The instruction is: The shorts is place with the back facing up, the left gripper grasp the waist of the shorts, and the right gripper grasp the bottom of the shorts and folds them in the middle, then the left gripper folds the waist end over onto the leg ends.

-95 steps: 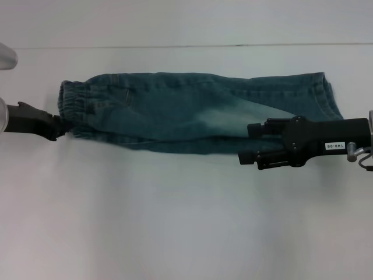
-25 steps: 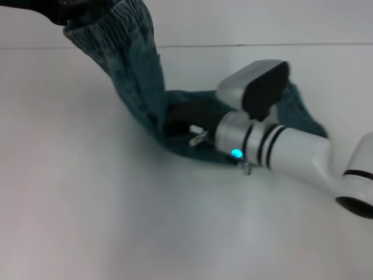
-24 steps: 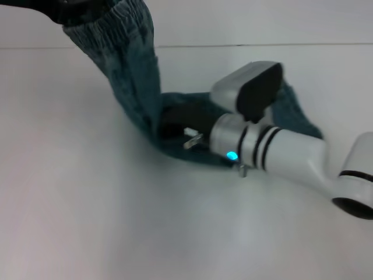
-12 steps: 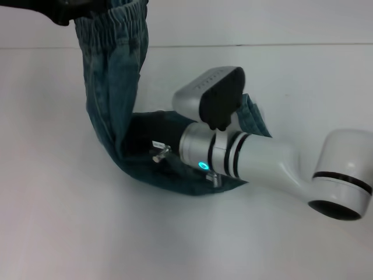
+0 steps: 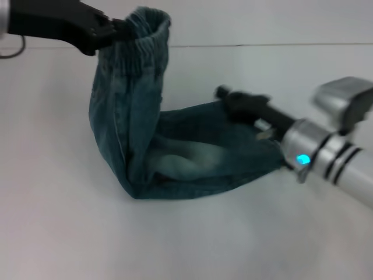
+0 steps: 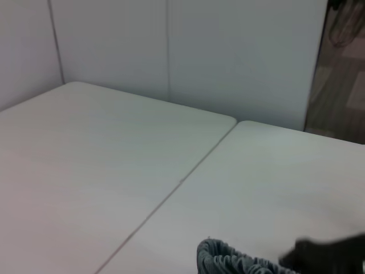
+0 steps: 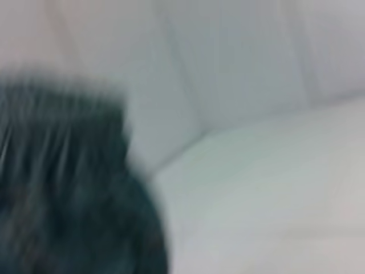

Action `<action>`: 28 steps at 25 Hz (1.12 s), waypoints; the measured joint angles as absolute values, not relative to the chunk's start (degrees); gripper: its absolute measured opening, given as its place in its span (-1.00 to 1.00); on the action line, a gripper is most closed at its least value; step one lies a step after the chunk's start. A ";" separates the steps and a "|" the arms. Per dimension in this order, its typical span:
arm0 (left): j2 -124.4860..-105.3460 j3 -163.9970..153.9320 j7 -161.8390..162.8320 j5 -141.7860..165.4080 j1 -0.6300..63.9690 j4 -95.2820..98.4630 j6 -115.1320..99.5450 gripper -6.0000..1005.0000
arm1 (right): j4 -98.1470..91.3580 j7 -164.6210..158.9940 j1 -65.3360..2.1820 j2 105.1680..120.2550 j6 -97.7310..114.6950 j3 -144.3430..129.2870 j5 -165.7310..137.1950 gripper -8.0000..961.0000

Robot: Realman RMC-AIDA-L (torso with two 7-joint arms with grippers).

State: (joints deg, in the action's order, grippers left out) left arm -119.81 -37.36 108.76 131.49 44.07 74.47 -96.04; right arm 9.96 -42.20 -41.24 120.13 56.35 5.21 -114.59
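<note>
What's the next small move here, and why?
Probably carry the left gripper toward the robot's right and lower it. Its jaws hold the waist end lifted above the table, while the leg ends lie flat by the right gripper, so the fold isn't laid over yet.

Lab-like test bench: plain white table (image 5: 186,245) (white partition walls (image 6: 171,51)).

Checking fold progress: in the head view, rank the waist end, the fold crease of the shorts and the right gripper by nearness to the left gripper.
From the left gripper, upper left:
1. The waist end, lifted, pinched in its fingers.
2. The fold crease of the shorts, on the table below.
3. The right gripper, off to the right, over the leg ends.
</note>
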 joint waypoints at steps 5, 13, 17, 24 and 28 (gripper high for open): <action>-123.33 -43.49 108.83 131.42 43.68 74.18 -89.32 -0.89 | 3.47 -45.00 -38.40 119.75 66.31 13.18 -114.59 -0.97; -124.13 -59.52 109.47 123.28 43.50 63.80 -75.04 -0.87 | -1.79 -50.29 -38.17 119.44 70.31 20.73 -108.66 -0.97; -124.26 -68.40 109.21 119.59 43.56 58.54 -68.20 -0.87 | -3.81 -52.50 -38.35 119.42 70.76 20.83 -106.35 -0.96; -124.48 -79.17 110.47 116.98 44.28 53.56 -60.74 -0.86 | -3.99 -52.77 -39.08 119.44 70.72 20.30 -106.05 -0.96; -124.61 -80.98 111.06 113.51 42.83 52.52 -56.77 -0.85 | -3.57 -52.79 -39.14 119.60 70.64 18.70 -106.21 -0.95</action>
State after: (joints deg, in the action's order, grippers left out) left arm -124.61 -80.98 111.06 113.51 42.83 52.52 -56.77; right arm -3.57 -52.79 -39.14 119.60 70.64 18.70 -106.21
